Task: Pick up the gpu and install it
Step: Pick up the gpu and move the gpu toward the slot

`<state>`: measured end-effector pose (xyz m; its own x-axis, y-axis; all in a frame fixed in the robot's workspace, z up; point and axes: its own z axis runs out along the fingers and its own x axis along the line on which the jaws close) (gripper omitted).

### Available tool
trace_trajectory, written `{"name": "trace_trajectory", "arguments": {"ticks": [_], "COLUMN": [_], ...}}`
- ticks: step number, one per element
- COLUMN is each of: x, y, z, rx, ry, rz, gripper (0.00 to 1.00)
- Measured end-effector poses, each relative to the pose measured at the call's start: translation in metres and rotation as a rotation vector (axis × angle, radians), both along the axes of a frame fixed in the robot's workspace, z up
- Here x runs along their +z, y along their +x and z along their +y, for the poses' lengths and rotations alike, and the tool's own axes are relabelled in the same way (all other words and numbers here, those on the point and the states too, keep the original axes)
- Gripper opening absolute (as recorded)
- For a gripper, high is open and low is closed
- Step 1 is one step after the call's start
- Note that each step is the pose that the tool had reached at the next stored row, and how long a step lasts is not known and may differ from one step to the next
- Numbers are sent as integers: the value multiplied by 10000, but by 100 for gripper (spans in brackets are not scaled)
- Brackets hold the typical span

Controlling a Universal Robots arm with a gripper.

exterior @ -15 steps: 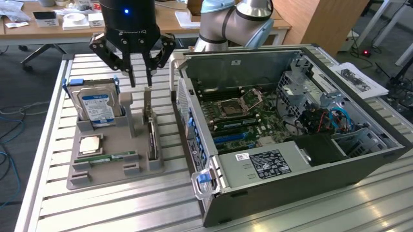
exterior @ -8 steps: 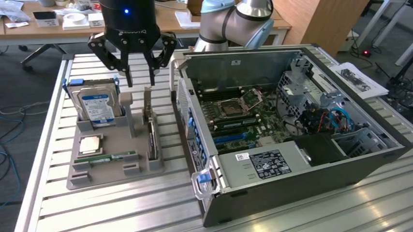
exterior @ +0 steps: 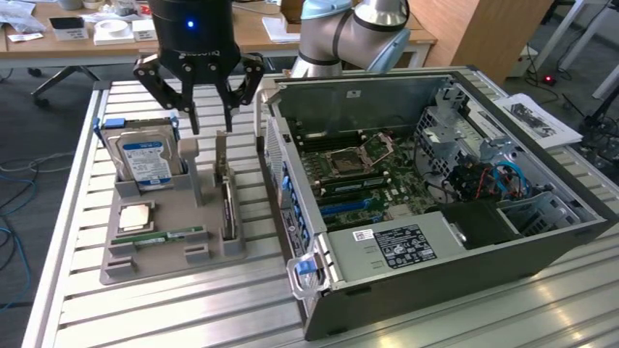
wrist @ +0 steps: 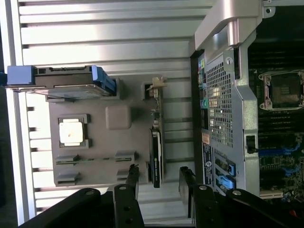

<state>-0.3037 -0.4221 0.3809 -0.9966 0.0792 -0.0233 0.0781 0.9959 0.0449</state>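
The gpu (exterior: 228, 206) stands on its edge in a slot of the grey holder tray (exterior: 159, 254), its silver bracket end pointing up toward the far side. My gripper (exterior: 213, 129) hangs open just above that far end, holding nothing. In the wrist view the gpu (wrist: 156, 142) shows edge-on as a thin dark strip, and my gripper (wrist: 159, 183) straddles its line with one finger on each side, apart from it. The open computer case (exterior: 435, 196) lies to the exterior view's right with its motherboard (exterior: 358, 170) exposed.
A silver hard drive (exterior: 145, 156) with a blue-white label stands in the tray at the exterior view's left. A processor chip (exterior: 135, 216) and a narrow memory stick (exterior: 169, 235) lie in front of it. The case wall (exterior: 280, 167) rises close beside the gpu.
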Motion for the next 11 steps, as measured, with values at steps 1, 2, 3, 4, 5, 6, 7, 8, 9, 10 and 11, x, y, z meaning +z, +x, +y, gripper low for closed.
{"name": "trace_trajectory", "arguments": {"ticks": [1,2,3,4,5,6,7,8,9,10,11], "x": [-18,-36,-55,-74,-92,-110,-128,-146,-163,-182,-200], "y": [0,0,0,0,0,0,0,0,0,0,0], "z": [0,0,0,0,0,0,0,0,0,0,0], "rx": [0,0,0,0,0,0,0,0,0,0,0], "ry": [0,0,1,0,0,1,0,0,0,-1,-1], "rz": [-1,0,-1,-1,0,-1,-1,0,0,0,-1], "gripper": [47,47,47,47,47,47,47,47,47,47,47]}}
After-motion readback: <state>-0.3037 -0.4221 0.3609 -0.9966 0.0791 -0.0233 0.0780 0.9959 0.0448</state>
